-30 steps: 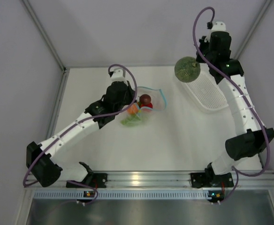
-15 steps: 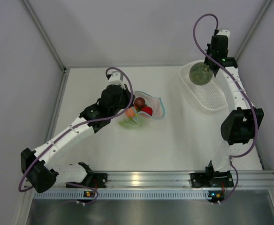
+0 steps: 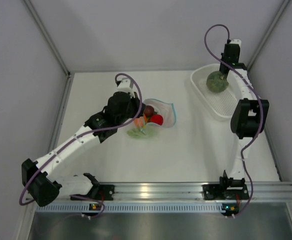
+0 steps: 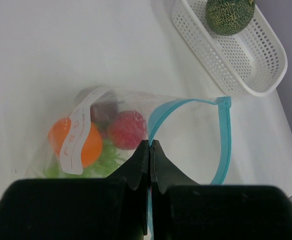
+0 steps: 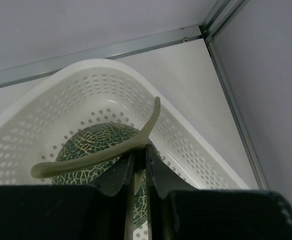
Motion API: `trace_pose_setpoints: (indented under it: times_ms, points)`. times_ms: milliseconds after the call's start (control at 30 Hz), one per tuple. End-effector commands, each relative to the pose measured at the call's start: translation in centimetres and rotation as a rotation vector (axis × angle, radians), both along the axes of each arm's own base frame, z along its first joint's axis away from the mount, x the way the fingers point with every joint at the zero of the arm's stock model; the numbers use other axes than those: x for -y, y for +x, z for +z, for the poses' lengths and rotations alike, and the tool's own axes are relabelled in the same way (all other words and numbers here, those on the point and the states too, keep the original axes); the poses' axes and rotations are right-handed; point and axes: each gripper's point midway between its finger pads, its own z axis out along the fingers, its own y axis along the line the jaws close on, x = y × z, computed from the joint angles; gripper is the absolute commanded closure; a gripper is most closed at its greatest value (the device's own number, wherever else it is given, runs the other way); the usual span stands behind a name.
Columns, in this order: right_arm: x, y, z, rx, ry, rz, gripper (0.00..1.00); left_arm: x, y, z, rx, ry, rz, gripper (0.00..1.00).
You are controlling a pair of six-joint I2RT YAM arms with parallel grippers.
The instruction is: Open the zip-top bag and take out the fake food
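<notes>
Reaching slantwise from its base at the near left corner, the left arm (image 3: 81,137) stretches over the middle of the counter (image 3: 196,150), wrist tipped down. The left pincer (image 4: 150,146) is pressed together on the zip-top bag (image 4: 186,135), pinching the near end of its light blue zip strip (image 4: 226,140).

The bag is held up by its mouth at the counter's centre. Its long axis runs roughly left to right, with the filled end toward the left edge and the mouth toward the right edge. The strip bows out into a loop, so the mouth gapes. Inside, bunched at the closed end, sit an orange ball (image 4: 55,141), a red ball (image 4: 127,130), a dark red piece (image 4: 105,110) and leafy green pieces (image 4: 103,162). A white label (image 4: 77,137) on the plastic crosses the orange ball.

The right arm (image 3: 246,117) stands steeply up from its base along the right edge. Its elbow is folded high and its forearm extends toward the far right corner. The right pincer (image 5: 140,150) is nipped tight on the pale, T-shaped stem (image 5: 86,161) of the grey-green melon (image 5: 93,142), whose crossbar lies across the fingers. The melon hangs stem-up below the pincer, within the walls of the white perforated basket (image 5: 186,145). Whether it touches the basket floor cannot be told. The basket sits in the far right corner, its long axis angled from the far edge toward the right edge.
</notes>
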Motion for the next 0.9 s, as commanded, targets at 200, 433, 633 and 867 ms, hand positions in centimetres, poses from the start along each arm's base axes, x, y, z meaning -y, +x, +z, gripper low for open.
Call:
trace_pose_setpoints:
  times_ms: [200, 433, 633, 867]
  points:
    - [2.3, 4.2, 4.2, 0.179, -0.037, -0.041, 1.0, 0.7, -0.8, 2.0, 0.047, -0.047, -0.076, 1.0]
    - [1.6, 5.7, 2.2, 0.156, -0.026, -0.015, 0.81, 1.3, -1.0, 1.1, 0.021, -0.043, -0.104, 1.0]
    - [0.9, 5.3, 3.0, 0.148, -0.064, 0.012, 0.35, 1.5, -1.0, 1.2, 0.02, -0.045, -0.113, 1.0]
    - [-2.0, 2.4, 7.0, 0.205, -0.057, 0.031, 0.0, 1.6, -1.0, 1.5, 0.019, -0.059, -0.11, 1.0]
